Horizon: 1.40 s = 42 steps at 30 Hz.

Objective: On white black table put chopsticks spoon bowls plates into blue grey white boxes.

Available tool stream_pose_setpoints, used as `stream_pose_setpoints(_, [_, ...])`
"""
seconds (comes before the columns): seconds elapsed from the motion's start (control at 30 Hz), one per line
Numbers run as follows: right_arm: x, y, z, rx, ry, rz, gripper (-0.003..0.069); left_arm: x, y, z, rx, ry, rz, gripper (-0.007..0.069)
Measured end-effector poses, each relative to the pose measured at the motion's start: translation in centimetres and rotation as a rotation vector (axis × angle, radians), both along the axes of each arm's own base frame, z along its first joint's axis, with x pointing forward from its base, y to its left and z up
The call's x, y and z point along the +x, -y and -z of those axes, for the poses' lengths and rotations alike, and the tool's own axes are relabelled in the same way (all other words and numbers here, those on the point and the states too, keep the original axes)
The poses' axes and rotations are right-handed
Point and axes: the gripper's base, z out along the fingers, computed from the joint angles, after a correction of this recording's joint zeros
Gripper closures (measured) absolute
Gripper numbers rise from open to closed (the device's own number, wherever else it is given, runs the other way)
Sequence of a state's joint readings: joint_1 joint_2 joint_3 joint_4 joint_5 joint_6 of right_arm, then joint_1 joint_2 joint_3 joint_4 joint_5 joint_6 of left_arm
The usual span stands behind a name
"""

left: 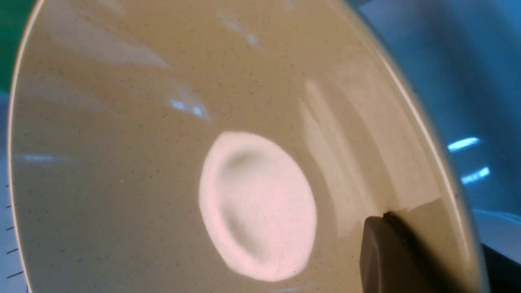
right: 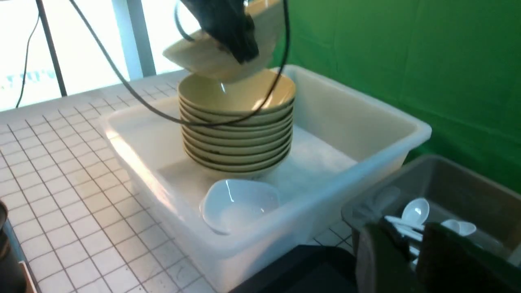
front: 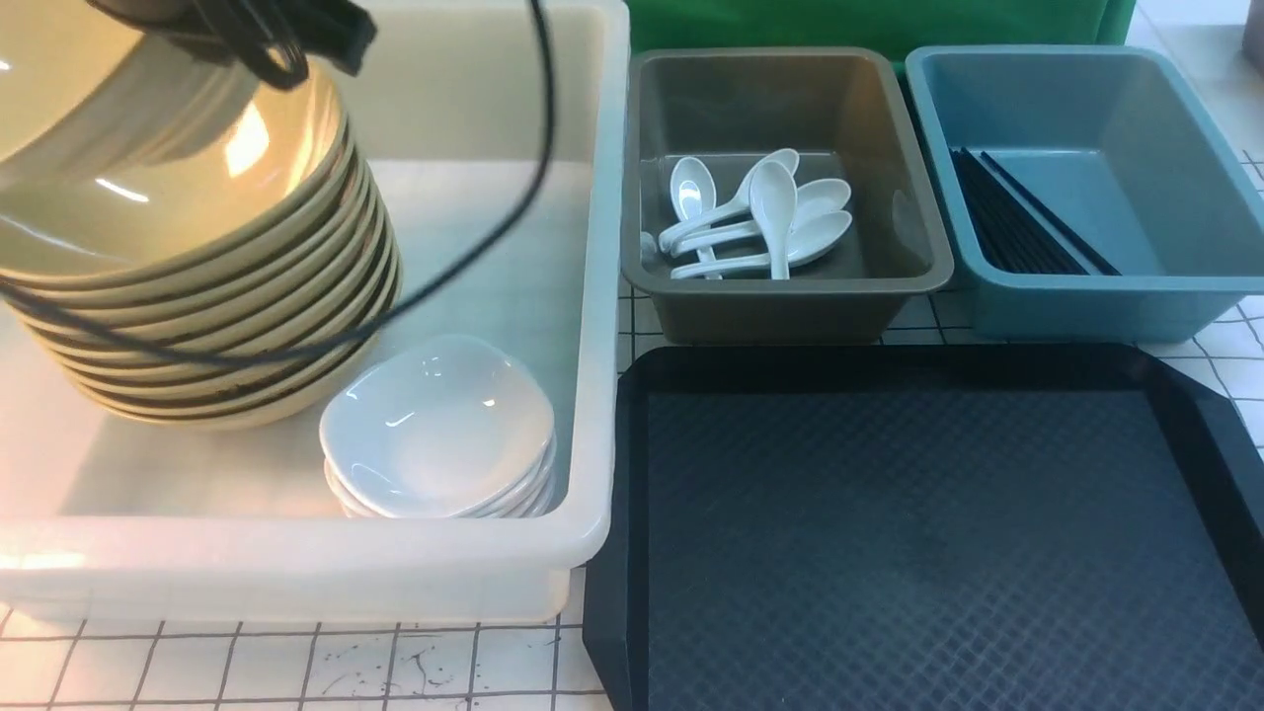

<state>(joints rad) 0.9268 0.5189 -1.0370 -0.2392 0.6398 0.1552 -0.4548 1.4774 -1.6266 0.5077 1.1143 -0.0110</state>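
Note:
My left gripper (front: 276,49) is shut on the rim of an olive-yellow bowl (front: 59,69), holding it tilted just above the stack of bowls (front: 227,336) in the white box (front: 602,296). In the left wrist view the held bowl (left: 163,122) fills the picture, with one finger (left: 390,256) on its outer face. White plates (front: 434,425) are stacked in front of the bowls. Several spoons (front: 760,217) lie in the grey box (front: 790,286). Black chopsticks (front: 1017,217) lie in the blue box (front: 1086,296). My right gripper (right: 411,244) hovers near the grey box, its jaws slightly apart and empty.
A black diamond-textured tray (front: 918,533) lies in front of the grey and blue boxes. A black cable (front: 533,168) hangs across the white box. The gridded table (front: 296,671) shows at the front. A green backdrop (right: 407,61) stands behind the boxes.

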Motion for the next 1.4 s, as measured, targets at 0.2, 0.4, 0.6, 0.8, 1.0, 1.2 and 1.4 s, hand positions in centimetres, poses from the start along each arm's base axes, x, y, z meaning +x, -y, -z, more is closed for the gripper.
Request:
stream_pose_setpoints(0.2, [0.1,0.0,0.4,-0.032,-0.029,0.006,0.0507,4.4,-1.4,4.0,0.039,-0.096,-0.061,0.0608])
stream_pose_setpoints(0.4, [0.0,0.2,0.9,-0.077,-0.071,0.016,0.0506,5.8,-1.2,6.2,0.037,-0.175,-0.075,0.0580])
stream_pose_setpoints(0.6, [0.0,0.2,1.0,-0.092,-0.073,0.015,0.0506,5.5,-1.1,5.9,0.020,-0.166,-0.065,0.0370])
stream_pose_setpoints(0.8, [0.0,0.2,1.1,-0.102,-0.068,0.013,0.0506,1.6,-0.1,1.7,-0.174,-0.071,-0.053,0.0139])
stream_pose_setpoints(1.0, [0.0,0.3,1.3,-0.116,-0.086,0.018,0.0504,-5.4,0.4,-3.8,-0.502,0.023,-0.027,0.0177])
stream_pose_setpoints(1.2, [-0.2,0.7,2.3,-0.185,-0.189,0.044,0.0498,-14.8,-2.6,-4.6,-0.757,0.126,0.072,0.0595])
stream_pose_setpoints(1.4, [-0.2,0.9,3.1,-0.236,-0.247,0.059,0.0498,-20.6,-4.6,3.0,-0.989,0.223,0.160,0.0626])
